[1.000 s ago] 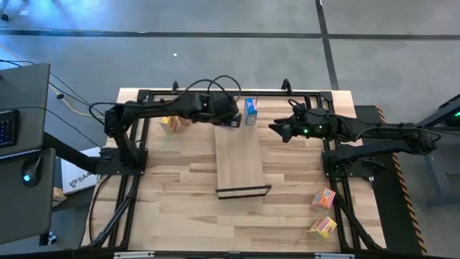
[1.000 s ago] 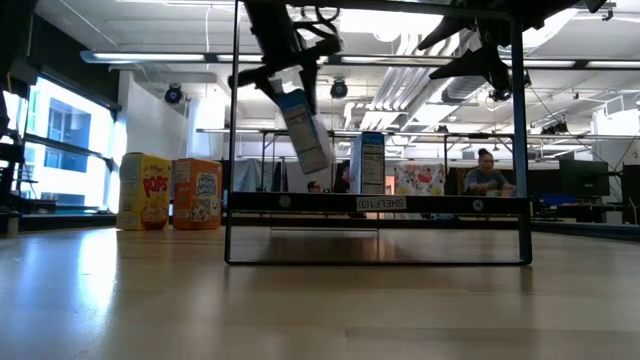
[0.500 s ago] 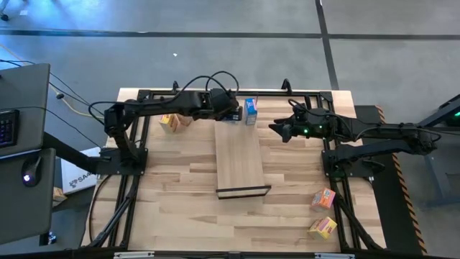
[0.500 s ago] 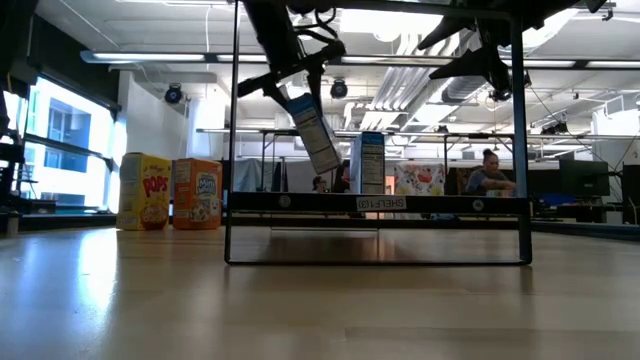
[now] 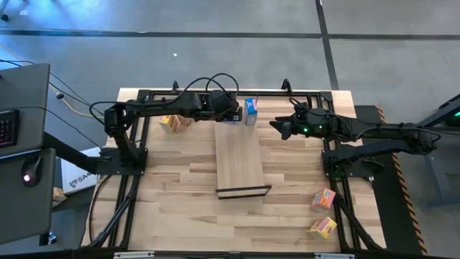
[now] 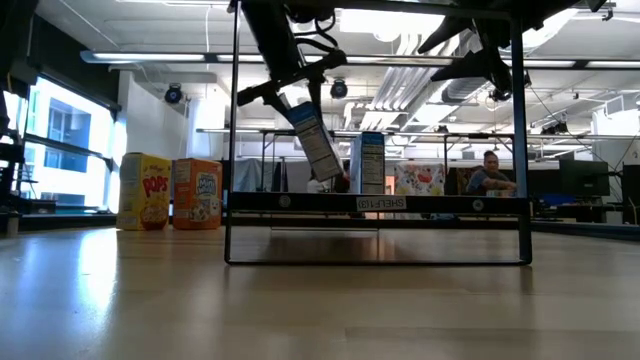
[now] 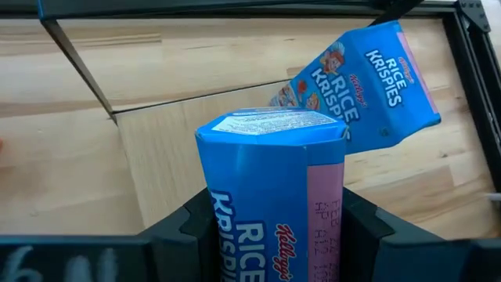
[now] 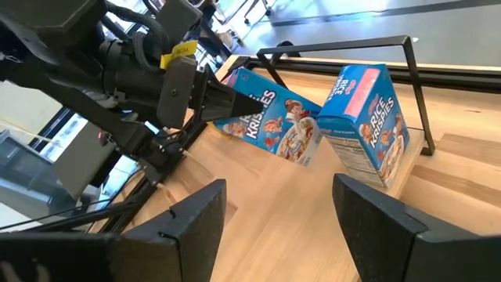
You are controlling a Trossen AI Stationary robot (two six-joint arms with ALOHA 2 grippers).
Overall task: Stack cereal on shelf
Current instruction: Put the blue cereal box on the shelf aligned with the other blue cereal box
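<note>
A blue Rice Krispies cereal box (image 7: 270, 180) sits in my shut left gripper (image 7: 274, 227), above the far end of the shelf (image 5: 241, 162), a pale board with black end frames. In the low view this box (image 6: 315, 140) hangs tilted above the shelf rail (image 6: 380, 203). A second blue box (image 5: 250, 111) stands upright by its bottom end on the shelf's far end, just right of the held one. My right gripper (image 5: 279, 128) hovers open to the right of the shelf, holding nothing. My left gripper pinches the blue box between its two fingers (image 7: 360, 227), which lie on opposite sides of its upper part (image 7: 235, 235). The fingers come from the table's left, slanting down. The box is lifted clear and hangs tilted, its free end (image 6: 325, 175) pointing down toward the shelf.
A yellow box (image 6: 143, 190) and an orange box (image 6: 197, 193) stand near the table's far left, behind my left arm. An orange-pink box (image 5: 323, 198) and a yellow box (image 5: 323, 227) lie near the near right corner. A person sits in the room beyond.
My left gripper has carried the blue box a little toward the table's right, closer to the standing blue box, and slightly lower. The box stays tilted in the hold.
</note>
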